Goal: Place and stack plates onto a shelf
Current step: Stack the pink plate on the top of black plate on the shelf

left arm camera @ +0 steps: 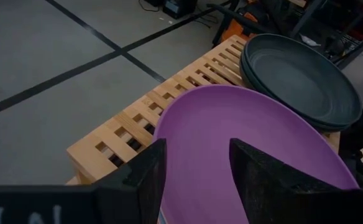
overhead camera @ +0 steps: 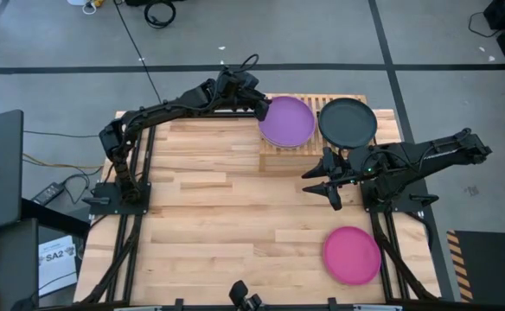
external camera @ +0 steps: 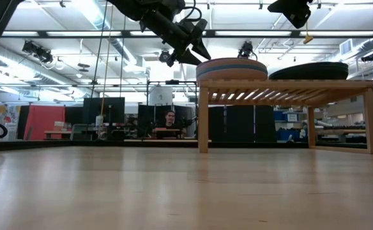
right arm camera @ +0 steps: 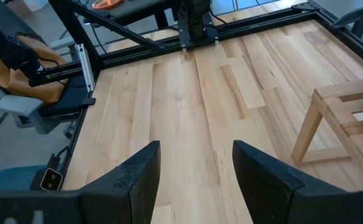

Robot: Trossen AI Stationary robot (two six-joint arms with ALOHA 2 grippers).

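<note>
The light-wood shelf (overhead camera: pixel 322 142) stands at the table's far side. On its left half lies a stack of plates with a purple plate (overhead camera: pixel 287 121) on top; from the side the stack (external camera: pixel 231 68) shows peach and blue edges. A stack of dark plates (overhead camera: pixel 348 121) lies on the right half. A magenta pink plate (overhead camera: pixel 352 255) lies flat on the table near the right front. My left gripper (left arm camera: pixel 197 177) is open, just above the purple plate's (left arm camera: pixel 250 149) left edge. My right gripper (overhead camera: pixel 326 181) is open above the table in front of the shelf.
The plank tabletop (overhead camera: pixel 218 216) lies bare between the shelf and the near edge, except for the magenta pink plate. The shelf's leg (right arm camera: pixel 315 127) shows close to my right gripper (right arm camera: pixel 194 180). A person (external camera: pixel 169 121) sits in the room beyond the table.
</note>
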